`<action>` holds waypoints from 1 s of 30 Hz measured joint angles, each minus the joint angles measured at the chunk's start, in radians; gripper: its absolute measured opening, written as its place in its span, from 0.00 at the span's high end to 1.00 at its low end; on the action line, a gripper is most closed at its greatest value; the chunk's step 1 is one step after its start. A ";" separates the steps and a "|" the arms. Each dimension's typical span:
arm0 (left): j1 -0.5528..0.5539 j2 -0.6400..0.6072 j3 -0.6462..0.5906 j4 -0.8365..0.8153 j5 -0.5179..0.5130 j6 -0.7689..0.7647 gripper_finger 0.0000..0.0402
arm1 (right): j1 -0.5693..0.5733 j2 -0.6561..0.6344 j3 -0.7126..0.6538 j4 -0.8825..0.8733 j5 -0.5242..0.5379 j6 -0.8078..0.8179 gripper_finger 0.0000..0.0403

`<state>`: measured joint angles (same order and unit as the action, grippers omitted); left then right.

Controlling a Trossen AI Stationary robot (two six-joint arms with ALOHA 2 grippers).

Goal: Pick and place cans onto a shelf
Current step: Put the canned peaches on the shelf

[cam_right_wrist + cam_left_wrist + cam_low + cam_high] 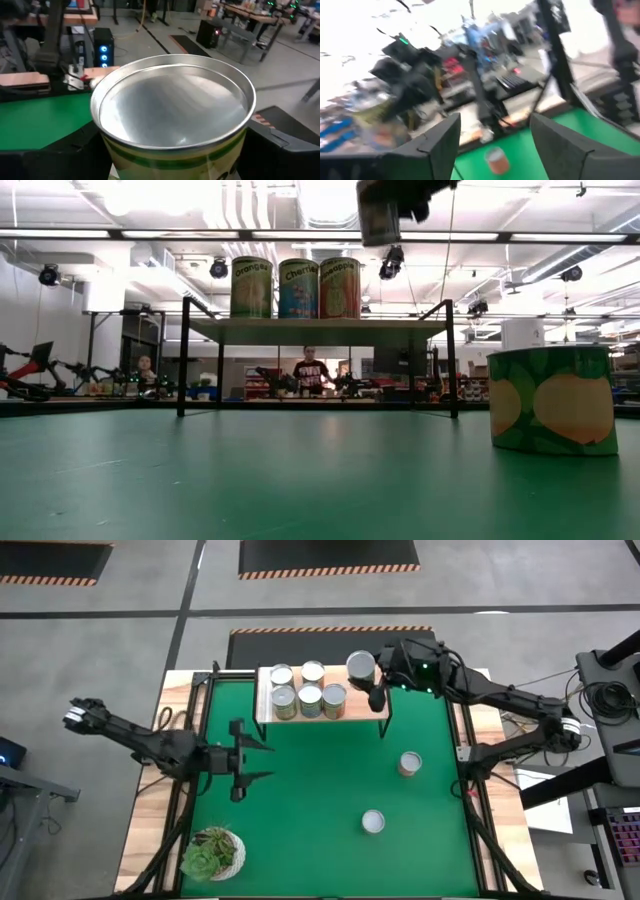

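Silver-topped cans [309,695] with green-and-yellow, blue or red labels, light-wood shelf [263,710] on black legs, green table [320,780]

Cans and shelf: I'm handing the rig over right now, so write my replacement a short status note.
Right pincer: shut on a can, held above the shelf's right end.
Left pincer: open and empty, over the mat's left side.
Done: five cans stand on the shelf.
Left: set down the held can, then shelve two cans on the mat, one right, one near front centre.
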<state>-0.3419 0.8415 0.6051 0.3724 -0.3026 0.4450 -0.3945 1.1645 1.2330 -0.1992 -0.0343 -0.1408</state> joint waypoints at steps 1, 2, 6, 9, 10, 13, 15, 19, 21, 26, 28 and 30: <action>0.000 -0.015 -0.014 0.027 -0.024 0.010 0.46 | -0.014 0.000 -0.013 0.009 -0.002 0.000 0.25; 0.001 -0.029 -0.030 0.047 -0.051 0.018 0.47 | -0.027 -0.001 -0.025 0.014 -0.002 0.000 0.25; 0.005 -0.082 -0.091 0.099 -0.114 0.042 0.51 | -0.078 -0.005 -0.088 0.084 -0.064 0.013 0.25; 0.006 -0.114 -0.131 0.133 -0.147 0.044 0.53 | -0.116 -0.005 -0.140 0.152 -0.124 0.018 0.25; 0.005 -0.123 -0.144 0.145 -0.160 0.044 0.53 | -0.130 -0.005 -0.159 0.179 -0.137 0.018 0.25; 0.006 -0.141 -0.168 0.171 -0.215 0.061 0.53 | -0.173 -0.005 -0.226 0.283 -0.179 0.029 0.25; 0.006 -0.152 -0.172 0.176 -0.229 0.072 0.53 | -0.200 -0.005 -0.273 0.358 -0.209 0.052 0.25; 0.006 -0.155 -0.165 0.181 -0.230 0.097 0.53 | -0.240 0.002 -0.353 0.493 -0.231 0.080 0.25; 0.006 -0.153 -0.155 0.182 -0.230 0.106 0.53 | -0.250 0.017 -0.381 0.546 -0.231 0.097 0.25; 0.006 -0.142 -0.142 0.181 -0.230 0.146 0.53 | -0.254 0.089 -0.399 0.604 -0.231 0.119 0.25; 0.006 -0.142 -0.142 0.182 -0.230 0.166 0.53 | -0.254 0.126 -0.395 0.607 -0.234 0.118 0.25; 0.006 -0.142 -0.142 0.182 -0.232 0.174 0.53 | -0.254 0.164 -0.385 0.607 -0.235 0.115 0.25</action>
<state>-0.3355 0.6994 0.4633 0.5549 -0.5347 0.6190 -0.6487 1.3281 0.8477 0.4078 -0.2694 -0.0254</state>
